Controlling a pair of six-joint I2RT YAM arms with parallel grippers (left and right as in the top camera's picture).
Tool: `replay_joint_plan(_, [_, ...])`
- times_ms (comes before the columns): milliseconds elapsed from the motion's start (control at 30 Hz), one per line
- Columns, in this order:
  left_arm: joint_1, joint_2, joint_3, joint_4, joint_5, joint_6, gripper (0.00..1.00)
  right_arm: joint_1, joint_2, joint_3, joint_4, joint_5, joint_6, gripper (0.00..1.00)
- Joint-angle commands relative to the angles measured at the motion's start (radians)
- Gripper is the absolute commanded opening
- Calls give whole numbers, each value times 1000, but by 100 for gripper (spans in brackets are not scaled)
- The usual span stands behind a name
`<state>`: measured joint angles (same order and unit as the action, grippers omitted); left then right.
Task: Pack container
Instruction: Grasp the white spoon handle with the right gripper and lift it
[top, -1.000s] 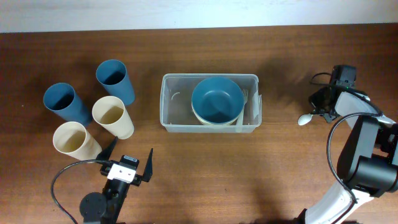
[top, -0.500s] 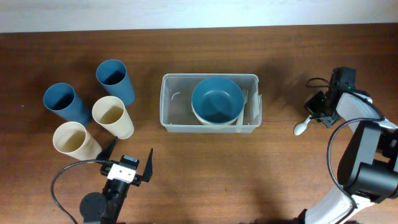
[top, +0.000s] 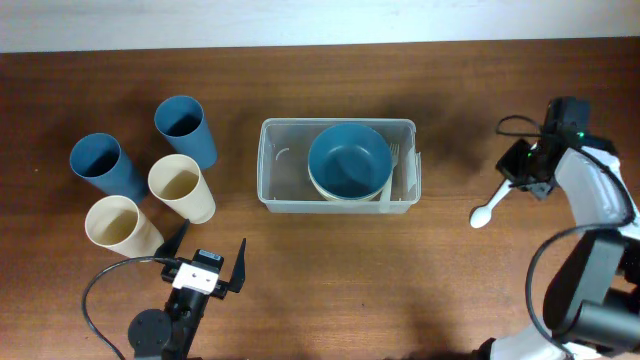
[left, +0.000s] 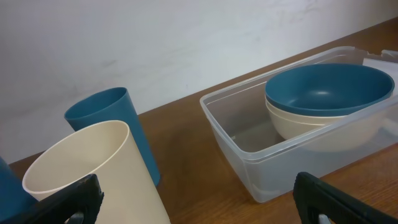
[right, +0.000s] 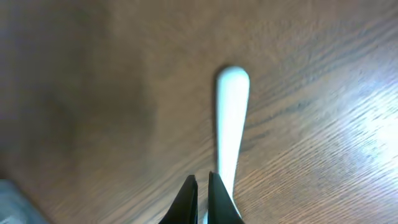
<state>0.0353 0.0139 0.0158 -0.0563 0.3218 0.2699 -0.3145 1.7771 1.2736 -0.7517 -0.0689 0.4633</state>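
The clear plastic container (top: 285, 165) stands mid-table and holds a blue bowl (top: 348, 160) stacked in a cream bowl, with a white fork (top: 394, 152) at its right end. It also shows in the left wrist view (left: 233, 134) with the blue bowl (left: 329, 87) over the cream bowl (left: 305, 124). My right gripper (top: 520, 178) is right of the container, shut and empty above a white spoon (top: 482, 213) lying on the table; in the right wrist view the jaws (right: 202, 186) are above the spoon (right: 231, 118). My left gripper (top: 205, 268) is open and empty at the front left (left: 199, 208).
Two blue cups (top: 185, 128) (top: 102, 165) and two cream cups (top: 180, 187) (top: 120, 225) stand in a cluster at the left. In the left wrist view a cream cup (left: 93, 168) and a blue cup (left: 115, 121) stand close in front of the left gripper.
My right gripper has risen from the spoon, whose bowl end has swung down-left. The left arm and the container have not moved.
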Motion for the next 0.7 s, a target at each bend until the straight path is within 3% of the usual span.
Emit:
replay_joint_plan(0, [5, -8, -7, -1, -7, 9, 100, 5, -32, 28, -6, -9, -29, 4])
replay_joint_plan(200, [5, -8, -7, -1, -7, 9, 100, 5, -13, 16, -73, 14, 21, 18])
replay_joint_plan(467, [5, -8, -7, -1, -7, 9, 100, 8, -13, 8, -185, 9, 97, 19])
replay_joint_plan(667, [5, -8, -7, -1, -7, 9, 100, 7, -13, -63, -164, 28, 167, 19])
